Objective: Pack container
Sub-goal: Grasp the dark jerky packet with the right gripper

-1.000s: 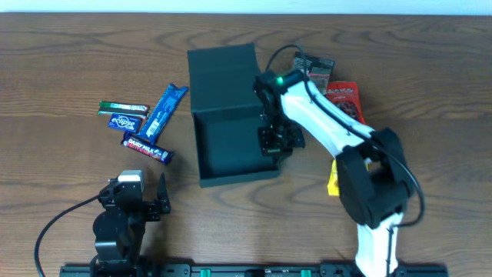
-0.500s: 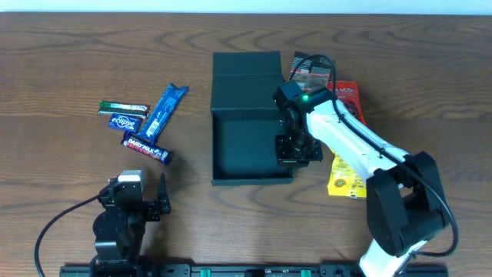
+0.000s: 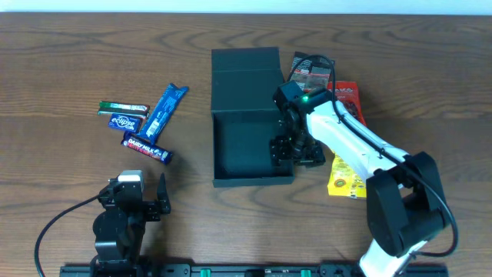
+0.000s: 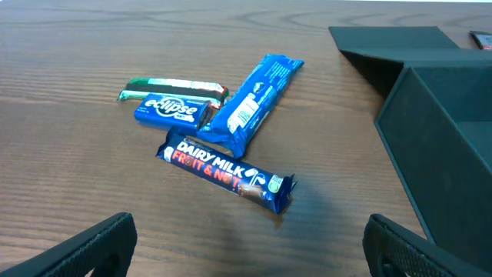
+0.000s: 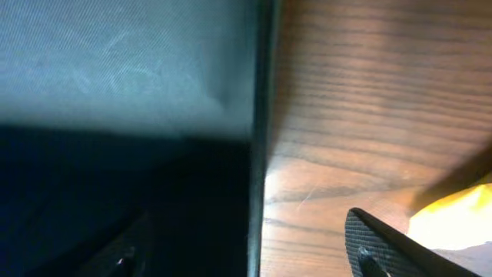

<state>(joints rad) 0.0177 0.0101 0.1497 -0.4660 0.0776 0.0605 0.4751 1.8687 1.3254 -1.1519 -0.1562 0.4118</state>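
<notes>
The left tool [image 3: 146, 198] sits at the near edge of the desk [image 3: 61, 54], its jaws spread wide and holding nothing; in the left wrist view only its two dark fingertips [image 4: 92, 245] show at the bottom corners. Ahead of it lie a green bar [image 3: 123, 106], a small blue packet [image 3: 123, 121], a long blue packet [image 3: 165, 112] and a Dairy Milk bar [image 3: 146, 148]. The container [image 3: 242, 146] stands mid-desk, open, with its flap lid [image 3: 246, 61] laid back on the far side. The right tool [image 3: 294, 150] straddles the container's right wall [image 5: 257, 115] with its jaws apart, one finger inside and one outside, gripping nothing. Beyond it lie a dark packet [image 3: 311, 71], a red packet [image 3: 347, 96] and a yellow packet [image 3: 344, 175]. A second ago the container was further left and skewed; half a second ago it had reached its present spot with the right tool's fingers pinched on the wall, and those fingers have since parted. The inner finger is nearly lost in the box's shadow, the right arm [image 3: 346, 138] covers part of the yellow packet, and the left wrist view cuts the container off at its right edge.
</notes>
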